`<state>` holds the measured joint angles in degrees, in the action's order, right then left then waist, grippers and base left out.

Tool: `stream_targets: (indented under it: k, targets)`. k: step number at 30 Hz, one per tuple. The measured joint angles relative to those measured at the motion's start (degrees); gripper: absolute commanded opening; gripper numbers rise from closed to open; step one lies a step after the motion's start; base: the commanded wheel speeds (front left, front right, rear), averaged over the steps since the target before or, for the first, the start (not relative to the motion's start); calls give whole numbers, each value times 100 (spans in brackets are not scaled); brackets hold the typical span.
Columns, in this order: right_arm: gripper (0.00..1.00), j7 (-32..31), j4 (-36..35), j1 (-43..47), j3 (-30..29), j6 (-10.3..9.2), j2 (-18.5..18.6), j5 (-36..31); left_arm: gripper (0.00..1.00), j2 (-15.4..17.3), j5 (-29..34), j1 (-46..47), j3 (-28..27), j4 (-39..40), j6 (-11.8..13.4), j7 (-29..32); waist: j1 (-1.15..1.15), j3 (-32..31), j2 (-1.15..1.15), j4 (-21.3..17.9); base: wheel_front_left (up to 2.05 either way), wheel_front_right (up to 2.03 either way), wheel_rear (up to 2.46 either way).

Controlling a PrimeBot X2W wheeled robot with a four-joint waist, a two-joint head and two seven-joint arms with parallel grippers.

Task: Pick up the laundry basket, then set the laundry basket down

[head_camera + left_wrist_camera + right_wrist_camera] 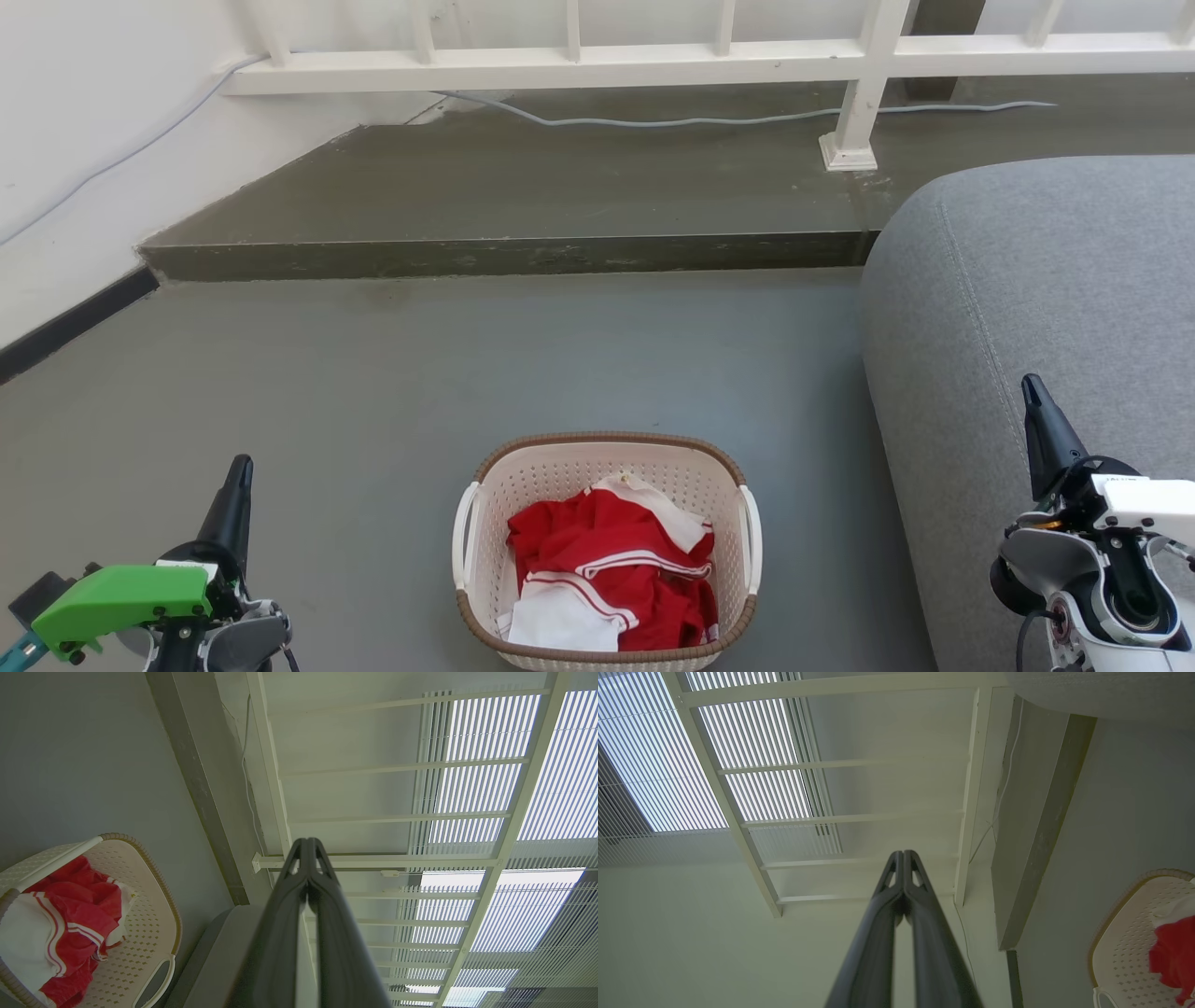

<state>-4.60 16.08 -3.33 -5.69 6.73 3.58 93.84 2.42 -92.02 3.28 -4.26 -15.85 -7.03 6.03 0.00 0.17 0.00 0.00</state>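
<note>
Laundry basket on the floor between two closed end effectors.
The left end effector [240, 471] has its fingers pressed together, empty. The laundry basket [607, 441] sits upright on the grey floor [373, 373], handles facing left and right. Its long axis is hard to judge, and red-and-white clothes [607, 560] hide its bottom. The right end effector [1033, 390], also together and empty, is beside the sofa [1027, 280].

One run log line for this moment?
stage: after set-down | basket: on floor, holds clothes | left hand: shut, off basket | right hand: shut, off basket

left gripper [240, 467], right gripper [1031, 385], fingers [282, 919] pressed together
</note>
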Motion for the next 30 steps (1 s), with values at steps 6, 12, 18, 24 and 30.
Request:
stream_targets:
  k: [6, 12, 18, 24, 30]
  targets:
    - [0, -1, -1, 0, -3, -1, 0, 0, 0, 0, -1, 0, 0, 1, 0, 0, 0, 0, 0, 0, 0, 0, 0]
    - [0, -1, -1, 0, -5, 0, 0, 0, 0, 0, -1, 0, -1, 1, 0, 0, 0, 0, 0, 0, 0, 0, 0]
    - [0, -1, -1, 0, -8, 0, -1, 0, 0, 0, -1, 0, -1, 1, 0, 0, 0, 0, 0, 0, 0, 0, 0]
    - [0, -5, -2, 0, -10, 0, -2, -1, 0, 0, 0, 0, -1, 1, 0, 0, 0, 0, 0, 0, 0, 0, 0]
    - [0, -5, -2, 0, -14, 0, -3, -1, 0, 0, -1, 0, -1, 1, 0, 0, 0, 0, 0, 0, 0, 0, 0]
